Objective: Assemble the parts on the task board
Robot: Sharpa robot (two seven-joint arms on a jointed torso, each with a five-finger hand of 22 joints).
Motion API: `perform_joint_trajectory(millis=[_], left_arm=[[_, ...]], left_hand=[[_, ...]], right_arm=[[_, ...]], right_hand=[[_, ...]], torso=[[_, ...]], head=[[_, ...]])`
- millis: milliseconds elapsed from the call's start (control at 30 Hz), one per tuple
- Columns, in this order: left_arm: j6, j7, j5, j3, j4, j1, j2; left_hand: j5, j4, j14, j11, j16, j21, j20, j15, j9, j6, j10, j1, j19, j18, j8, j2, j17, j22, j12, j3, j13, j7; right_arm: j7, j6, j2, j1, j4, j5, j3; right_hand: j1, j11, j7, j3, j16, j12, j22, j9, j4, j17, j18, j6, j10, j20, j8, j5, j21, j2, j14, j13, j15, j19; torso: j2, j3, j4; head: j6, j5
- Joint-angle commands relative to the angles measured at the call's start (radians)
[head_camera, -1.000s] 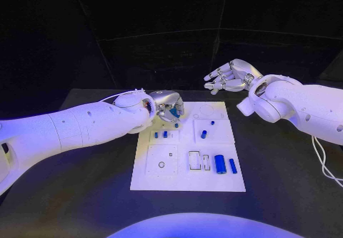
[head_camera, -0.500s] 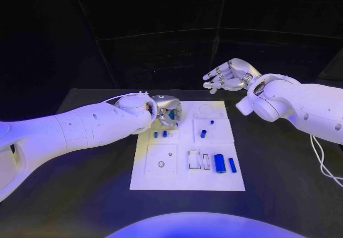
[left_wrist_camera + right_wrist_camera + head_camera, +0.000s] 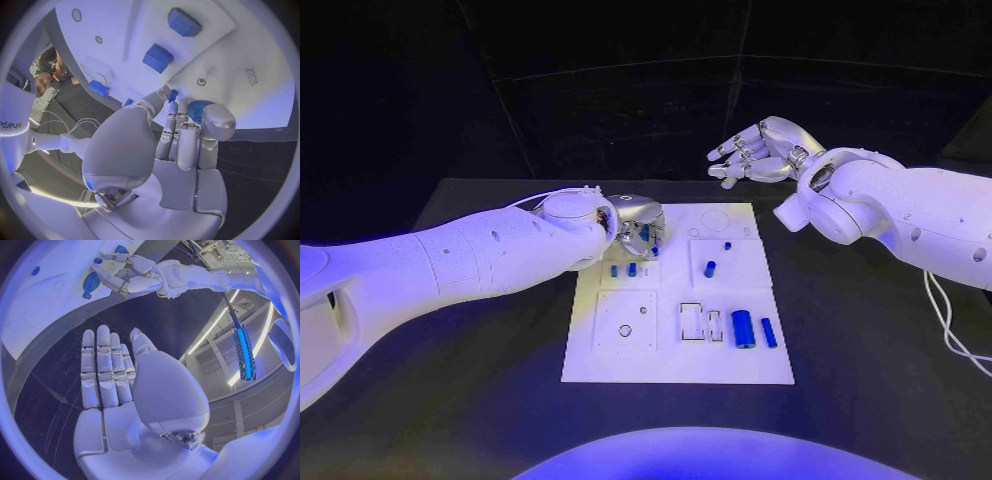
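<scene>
— What is the left hand point(image 3: 178, 145) doing?
— Its fingertips point(image 3: 170, 96) pinch a small blue part point(image 3: 173, 93) over the white task board point(image 3: 250, 47).
— Anything nearby?
— A blue gear point(image 3: 197, 108) just beside the fingers; two blue blocks point(image 3: 157, 57) stand farther along.

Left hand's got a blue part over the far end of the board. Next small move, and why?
Probably lower it straight down onto the board. The left hand holds a blue part just above the task board; the right hand hangs open and clear of it, so nothing seems to be in the way.
</scene>
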Motion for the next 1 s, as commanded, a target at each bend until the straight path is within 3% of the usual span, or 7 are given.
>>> perform_joint_trajectory(millis=[33,233,800,1000], left_arm=[[0.025,-0.010,-0.011,0.001,-0.003,0.001,0.003],[0.033,-0.009,-0.012,0.001,-0.012,0.001,0.010],[0.053,0.004,-0.011,0.001,-0.034,-0.003,0.025],[0.055,0.012,-0.011,0.001,-0.045,-0.005,0.029]], left_hand=[[0.000,0.000,0.046,-0.001,0.005,0.006,0.001,-0.006,-0.004,0.010,0.012,0.000,0.008,-0.013,-0.006,0.017,0.002,0.005,-0.008,0.011,-0.007,0.001],[0.000,-0.002,0.047,-0.004,0.007,0.016,-0.001,-0.008,-0.012,0.026,0.037,0.005,0.012,-0.015,-0.017,0.031,0.001,0.018,-0.021,0.037,-0.023,-0.001],[0.000,-0.002,0.046,-0.006,0.005,0.032,-0.003,-0.010,-0.027,0.029,0.064,-0.007,0.017,-0.019,-0.044,0.023,-0.010,0.038,-0.045,0.055,-0.047,-0.001],[0.000,-0.005,0.047,-0.014,0.007,0.051,-0.007,-0.016,-0.029,0.063,0.105,0.000,0.024,-0.022,-0.045,0.043,-0.011,0.060,-0.053,0.077,-0.056,-0.006]], right_arm=[[0.011,0.003,0.001,0.002,0.001,-0.001,0.001],[0.010,0.003,0.001,0.002,0.001,-0.001,0.001],[0.010,0.004,0.004,0.002,0.002,-0.001,0.001],[0.010,0.004,0.004,0.002,0.003,-0.001,0.001]], right_hand=[[0.000,-0.002,0.003,0.005,-0.004,-0.006,-0.001,0.000,0.000,-0.001,0.012,-0.002,-0.007,0.006,-0.004,0.004,-0.007,0.007,-0.009,-0.001,0.001,0.003],[0.002,-0.003,0.003,0.007,-0.005,-0.006,-0.001,0.000,-0.001,-0.001,0.012,-0.002,-0.007,0.006,-0.004,0.006,-0.007,0.007,-0.008,-0.002,0.000,0.003],[0.002,-0.003,0.003,0.007,-0.005,-0.006,-0.001,0.000,-0.001,-0.001,0.012,-0.002,-0.007,0.006,-0.004,0.006,-0.007,0.007,-0.008,-0.002,0.000,0.003],[0.002,-0.003,0.003,0.007,-0.005,-0.006,-0.001,0.000,-0.001,-0.001,0.012,-0.002,-0.007,0.006,-0.004,0.006,-0.007,0.007,-0.008,-0.002,0.000,0.003]], torso=[[0.000,0.0000,-0.0014],[-0.001,0.0004,0.0008],[0.000,-0.0005,-0.0006],[-0.001,0.0001,0.0009]], head=[[0.000,-0.001],[-0.001,-0.002],[0.002,0.000],[0.001,-0.001]])
